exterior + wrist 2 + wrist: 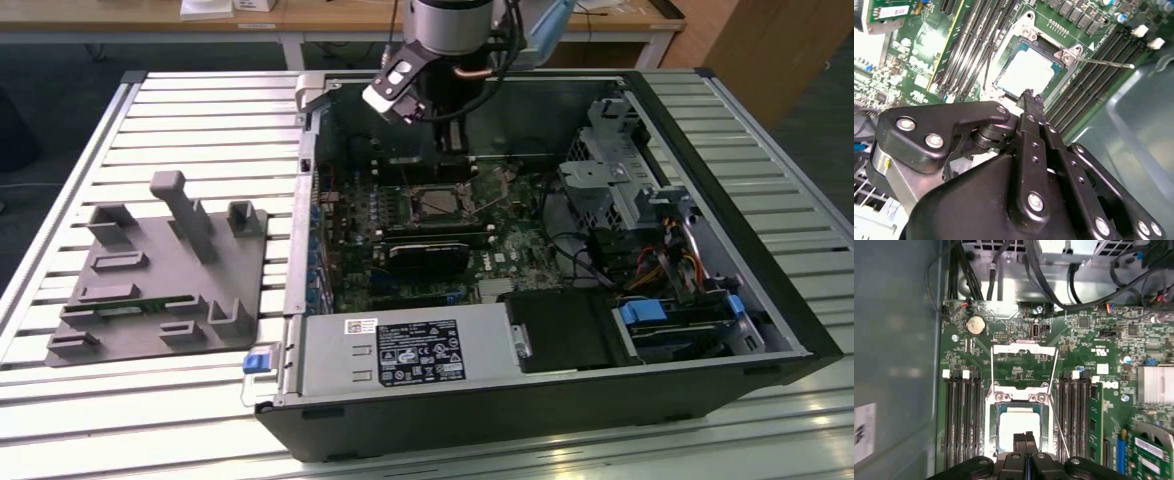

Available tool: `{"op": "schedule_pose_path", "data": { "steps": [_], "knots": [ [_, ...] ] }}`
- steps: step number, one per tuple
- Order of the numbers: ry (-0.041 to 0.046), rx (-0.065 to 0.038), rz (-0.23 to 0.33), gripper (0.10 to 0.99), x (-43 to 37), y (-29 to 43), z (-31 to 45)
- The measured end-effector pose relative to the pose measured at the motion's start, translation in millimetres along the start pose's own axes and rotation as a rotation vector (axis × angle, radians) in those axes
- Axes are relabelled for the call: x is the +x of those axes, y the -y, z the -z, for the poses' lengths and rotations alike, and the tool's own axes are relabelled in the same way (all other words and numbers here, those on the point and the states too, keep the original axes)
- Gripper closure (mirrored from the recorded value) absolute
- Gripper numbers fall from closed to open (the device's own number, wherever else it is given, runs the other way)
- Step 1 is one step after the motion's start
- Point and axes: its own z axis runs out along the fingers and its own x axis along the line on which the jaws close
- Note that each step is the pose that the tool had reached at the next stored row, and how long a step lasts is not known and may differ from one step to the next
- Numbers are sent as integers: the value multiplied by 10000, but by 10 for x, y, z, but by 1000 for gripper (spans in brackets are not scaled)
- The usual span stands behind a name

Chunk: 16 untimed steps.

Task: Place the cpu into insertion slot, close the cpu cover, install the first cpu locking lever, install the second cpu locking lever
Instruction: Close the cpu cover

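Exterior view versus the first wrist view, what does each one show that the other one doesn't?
Exterior view: the grey fixture tray on the slatted table, and the power supply in the case. First wrist view: the coin battery, the open cpu cover, and the cpu lying in place. Both: the insertion slot on the green board, with the shut fingers close over it.

Exterior view: high and set back, angled down on the whole open computer case (pixel 534 420) lying on the slatted table (pixel 200 110).
First wrist view: close, facing squarely down on the motherboard (pixel 1079 355), past the gripper (pixel 1024 437).
Second wrist view: closer still, slanting along the gripper's body toward the board.
Shared: all three take in the insertion slot (pixel 437 205); both wrist views also take in the memory slots (pixel 961 420) beside it.
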Motion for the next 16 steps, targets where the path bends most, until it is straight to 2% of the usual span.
{"op": "schedule_pose_path", "data": {
  "steps": [3,5,7,11,13,15,16],
  "knots": [
    [-15,0,0,980,-2,-5,102],
    [-50,0,-1,980,-4,-8,140],
    [-122,-1,-6,980,-19,-7,144],
    [-125,0,-5,980,-91,-7,143],
    [-126,0,-6,980,-97,-16,141],
    [-124,5,-7,980,-97,-68,139],
    [-124,7,-6,980,-97,-162,134]
  ]
}}
